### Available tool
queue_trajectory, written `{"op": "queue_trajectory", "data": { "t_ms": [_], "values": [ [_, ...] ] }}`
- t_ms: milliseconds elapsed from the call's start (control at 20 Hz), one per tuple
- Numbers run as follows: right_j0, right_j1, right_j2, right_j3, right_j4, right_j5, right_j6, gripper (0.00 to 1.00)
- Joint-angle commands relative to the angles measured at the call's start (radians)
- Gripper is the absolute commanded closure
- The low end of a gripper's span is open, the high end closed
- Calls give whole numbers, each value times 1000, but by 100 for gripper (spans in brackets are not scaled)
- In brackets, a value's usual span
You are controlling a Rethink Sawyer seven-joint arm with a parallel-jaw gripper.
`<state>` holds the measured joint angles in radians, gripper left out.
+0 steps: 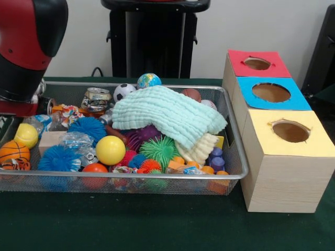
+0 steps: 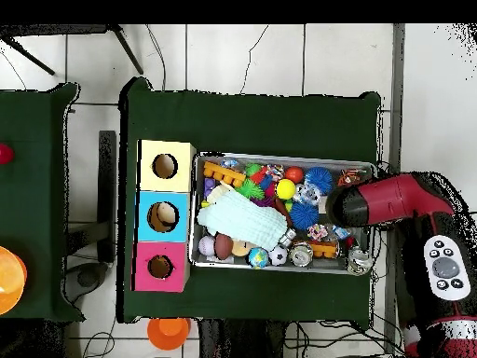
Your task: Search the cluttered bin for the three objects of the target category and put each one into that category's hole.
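A wire-mesh bin (image 1: pixel 230 175) (image 2: pixel 279 157) is packed with clutter. A mint green cloth (image 1: pixel 167 112) (image 2: pixel 244 219) lies over a cream cloth (image 1: pixel 201 149). Around them are a yellow ball (image 1: pixel 110 150) (image 2: pixel 285 189), blue spiky balls (image 1: pixel 87 127), a green spiky ball (image 1: pixel 158 149), a globe ball (image 1: pixel 149 80), a soccer ball (image 1: pixel 123 91), a small basketball (image 1: pixel 13 152), crushed cans (image 1: pixel 97 99) and a wooden block (image 1: pixel 49 140). Beside the bin stands a wooden box with a red hole (image 1: pixel 257 63) (image 2: pixel 160 267), a blue hole (image 1: pixel 271 92) (image 2: pixel 163 216) and a yellow hole (image 1: pixel 291 131) (image 2: pixel 165 166). My red arm (image 1: pixel 26 47) (image 2: pixel 382 200) hangs over the bin's end farthest from the box, and the gripper's fingers are outside the front view.
The bin and box sit on a dark green table cloth (image 1: pixel 157 225). In the overhead view a second green table (image 2: pixel 37 186) stands beyond the box, with an orange bowl (image 2: pixel 7 280) at its edge. An orange object (image 2: pixel 168 331) lies on the floor by the table.
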<state>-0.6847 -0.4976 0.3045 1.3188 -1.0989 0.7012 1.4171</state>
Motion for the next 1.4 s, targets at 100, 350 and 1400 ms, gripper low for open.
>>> {"op": "queue_trajectory", "data": {
  "t_ms": [100,350,1400],
  "values": [
    [-18,-8,56,131,61,-75,-100,0],
    [-42,-10,93,149,82,-132,-114,0],
    [-83,-17,128,181,79,-275,-101,0]
  ]
}}
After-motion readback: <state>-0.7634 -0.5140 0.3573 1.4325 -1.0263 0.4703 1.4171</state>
